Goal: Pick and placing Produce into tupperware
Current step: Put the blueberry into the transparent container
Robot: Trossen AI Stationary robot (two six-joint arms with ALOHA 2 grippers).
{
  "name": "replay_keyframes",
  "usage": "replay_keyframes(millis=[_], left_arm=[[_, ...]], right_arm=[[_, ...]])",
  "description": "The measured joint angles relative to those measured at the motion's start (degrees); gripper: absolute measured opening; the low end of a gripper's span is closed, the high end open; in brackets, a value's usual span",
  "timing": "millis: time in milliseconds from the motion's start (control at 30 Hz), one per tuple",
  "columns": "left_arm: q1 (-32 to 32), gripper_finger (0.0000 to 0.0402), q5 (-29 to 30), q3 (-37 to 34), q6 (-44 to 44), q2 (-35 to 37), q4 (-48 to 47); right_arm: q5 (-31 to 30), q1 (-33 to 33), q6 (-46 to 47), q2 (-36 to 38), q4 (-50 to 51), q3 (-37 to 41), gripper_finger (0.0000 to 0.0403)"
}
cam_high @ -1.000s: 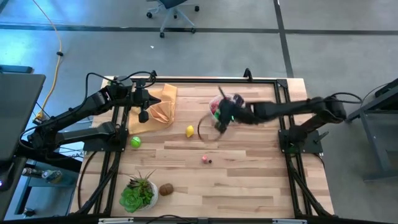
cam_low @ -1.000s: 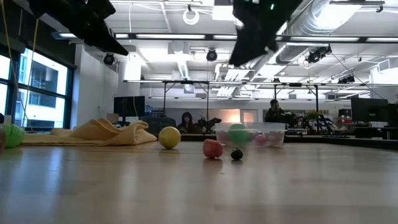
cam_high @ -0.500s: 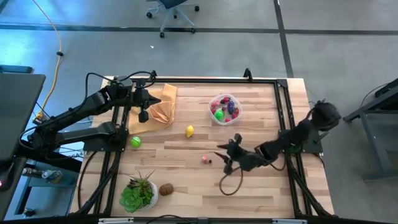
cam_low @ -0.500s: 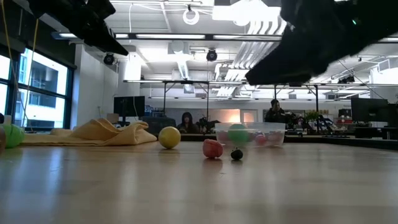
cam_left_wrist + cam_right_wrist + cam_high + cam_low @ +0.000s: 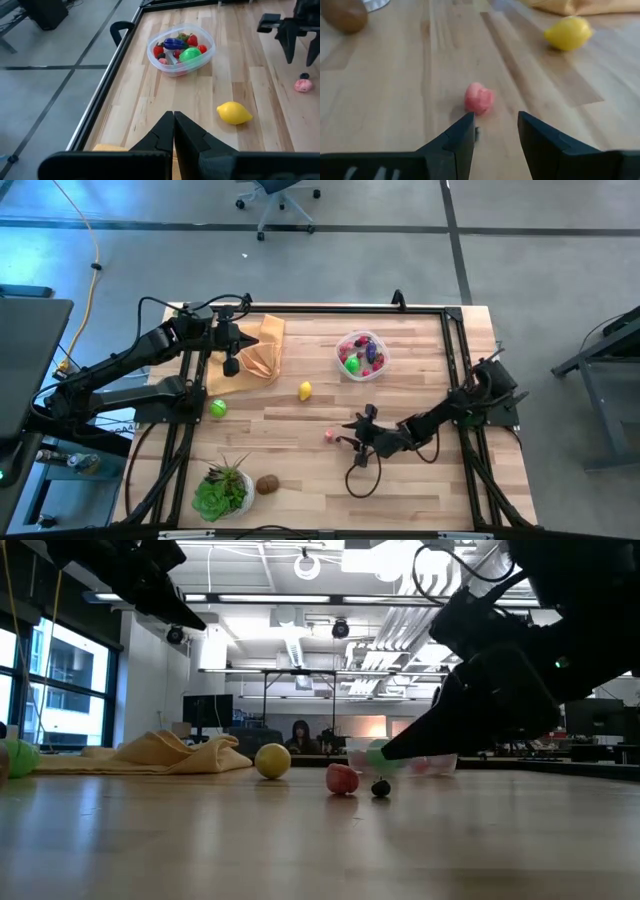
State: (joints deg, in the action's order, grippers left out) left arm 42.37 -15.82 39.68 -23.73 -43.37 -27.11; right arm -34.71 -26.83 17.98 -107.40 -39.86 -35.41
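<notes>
We bring our right gripper — fingers parted, empty — just beside the pink fruit, lining up a grab.

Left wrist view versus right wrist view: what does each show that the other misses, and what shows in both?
Only the left wrist view shows the tub holding red, green and purple produce, the shut left hand, and a small dark piece beside the pink fruit.

Only the right wrist view shows the brown fruit and the right hand's gap, fingers apart and empty, aimed at the pink fruit.

Both show the lemon, the cloth, the pink fruit and the right hand.
</notes>
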Motion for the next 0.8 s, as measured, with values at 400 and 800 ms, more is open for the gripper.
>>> replay_keyframes(millis=[400, 800], left_arm=[[0.00, 0.0003, 0.03, 0.02, -0.01, 0.00, 0.02], [0.00, 0.0003, 0.05, 0.02, -0.01, 0.01, 0.01]], right_arm=[[0.71, -1.41, 1.69, -3.20, -1.18, -1.37, 0.0143], [-6.21, -4.28, 2.65, -6.96, -4.06, -1.35, 0.0205]])
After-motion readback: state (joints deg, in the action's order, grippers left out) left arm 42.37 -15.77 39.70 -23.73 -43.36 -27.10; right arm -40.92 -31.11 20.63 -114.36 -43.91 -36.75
